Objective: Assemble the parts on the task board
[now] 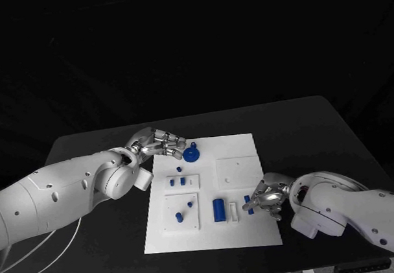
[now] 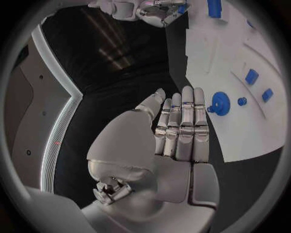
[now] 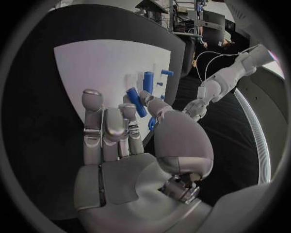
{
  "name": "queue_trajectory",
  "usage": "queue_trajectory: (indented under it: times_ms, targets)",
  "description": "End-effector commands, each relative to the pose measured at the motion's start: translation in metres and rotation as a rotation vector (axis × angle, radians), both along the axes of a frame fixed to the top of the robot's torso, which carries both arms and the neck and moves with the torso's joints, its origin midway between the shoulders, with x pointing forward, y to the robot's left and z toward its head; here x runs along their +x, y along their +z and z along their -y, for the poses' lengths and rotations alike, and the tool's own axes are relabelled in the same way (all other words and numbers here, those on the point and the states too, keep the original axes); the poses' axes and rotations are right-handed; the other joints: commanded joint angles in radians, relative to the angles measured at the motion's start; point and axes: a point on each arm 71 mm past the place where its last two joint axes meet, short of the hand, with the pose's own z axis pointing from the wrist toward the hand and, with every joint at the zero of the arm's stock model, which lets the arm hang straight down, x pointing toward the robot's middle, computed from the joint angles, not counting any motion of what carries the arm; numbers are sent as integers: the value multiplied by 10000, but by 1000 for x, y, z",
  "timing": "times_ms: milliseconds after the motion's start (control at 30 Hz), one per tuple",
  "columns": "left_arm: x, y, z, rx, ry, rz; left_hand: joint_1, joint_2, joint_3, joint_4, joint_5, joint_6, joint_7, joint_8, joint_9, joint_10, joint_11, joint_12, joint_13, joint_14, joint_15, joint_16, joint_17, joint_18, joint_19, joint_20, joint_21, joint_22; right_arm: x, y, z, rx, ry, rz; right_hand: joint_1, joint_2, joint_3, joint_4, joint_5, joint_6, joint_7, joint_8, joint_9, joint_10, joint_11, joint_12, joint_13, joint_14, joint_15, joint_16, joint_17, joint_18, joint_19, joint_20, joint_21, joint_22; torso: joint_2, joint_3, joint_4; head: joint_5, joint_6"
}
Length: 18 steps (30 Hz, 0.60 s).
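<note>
Parts [image 1: 219, 209] sit scattered on the task board [image 1: 238, 168] mid-tabletop. My right hand [image 1: 267, 198] pinches a blue peg [image 3: 136, 102] at its near right; left hand [image 1: 160, 143] hovers released far left. Better line it up straight before pushing.

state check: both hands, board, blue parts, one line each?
left hand: empty, fingers straight and together, at the board's far-left corner beside the round part
right hand: holding a blue cylinder
round blue part: on the board
second blue cylinder: lying on the board
task board: flat on the table
</note>
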Motion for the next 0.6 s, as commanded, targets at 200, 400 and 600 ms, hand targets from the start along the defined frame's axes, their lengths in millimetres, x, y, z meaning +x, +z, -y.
queue_trajectory:
  times_ms: [200,400,600]
  targets:
    - [-1,0,5,-132,-228,-73,-37,49,-31,46,45,-70,-15,-14,-1,-58,0,8,9,-8,55,-18,15,-143,62,25,-61,-70,-4,-14,-11,-421,307,-73,-3,111,-82,34,34,27,-39,33,-41,63,-66,4,16,80,-73,61,-4,-83,473,-69,-15,375,-11,-6,-4,68,-25]
    - [-1,0,6,-130,-260,-103,-46,42,-33,63,40,-82,-13,-16,-2,-67,4,7,9,-17,58,-18,13,-145,63,29,-64,-102,-7,-24,-15,-667,426,-217,-39,98,-120,89,-20,25,-43,30,-55,69,-67,4,15,80,-74,76,7,-84,472,-70,-20,379,-2,7,-19,133,-39]
    - [-1,0,6,-129,-277,-120,-46,42,-33,63,40,-82,-13,-16,-2,-67,4,7,9,-18,58,-18,13,-145,63,29,-64,-102,-7,-27,-24,-588,500,-196,-60,87,-168,159,-66,32,-53,30,-71,76,-70,6,16,80,-76,84,13,-85,475,-72,-6,385,-5,5,-16,157,-47]
